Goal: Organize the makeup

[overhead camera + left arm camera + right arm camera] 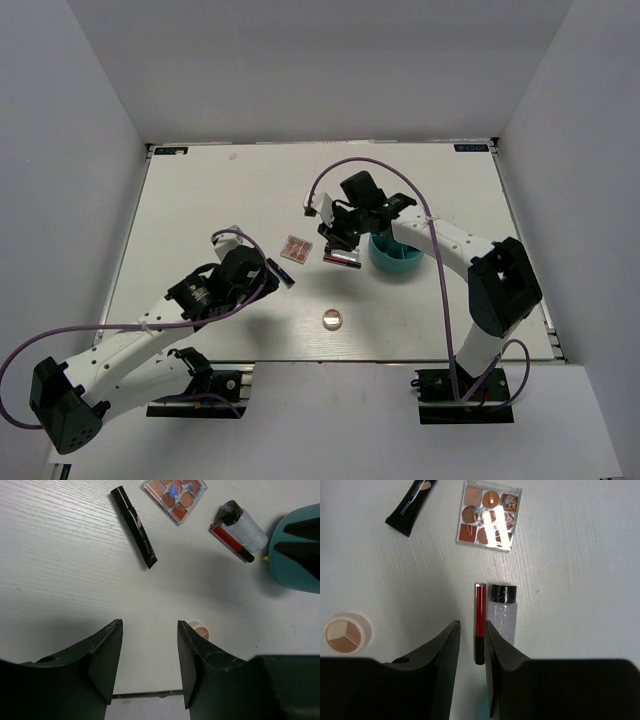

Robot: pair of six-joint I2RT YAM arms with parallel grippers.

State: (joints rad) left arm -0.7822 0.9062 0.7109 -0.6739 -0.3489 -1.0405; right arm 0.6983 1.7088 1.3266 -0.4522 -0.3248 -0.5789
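Right pincer point(471, 625): my fingers stand narrowly apart, well above the dark-capped end of the red tube point(480, 610). Bare table point(580, 580) shows on one side of the tube, so I judge it not yet pinched.
Left pincer point(150, 625): spread and empty, hanging over bare table.
Red tube, place: lower centre of the right wrist view, lying flat, touching or just beside the clear bottle point(501, 615).
Red tube, handling: likely light, stiff and smooth, apt to roll. I would grip across the middle of its length.
Clear bottle: on its side, black cap toward the top of the frame. Round and slick, it is probably the heaviest piece; take it across the body.
Palette point(489, 516): top centre, flat and thin, with a glossy lid. The pans look fragile; take it by opposite edges.
Black tube point(411, 505): upper left, flat-ended and probably soft-walled; pinch gently.
Compact point(346, 632): left edge, well apart from the rest, low and round.
Teal container point(295, 555): right edge of the left wrist view.
Writing: white letters on the black tube read roughly "ZEESEA", not certain. No other writing is legible.
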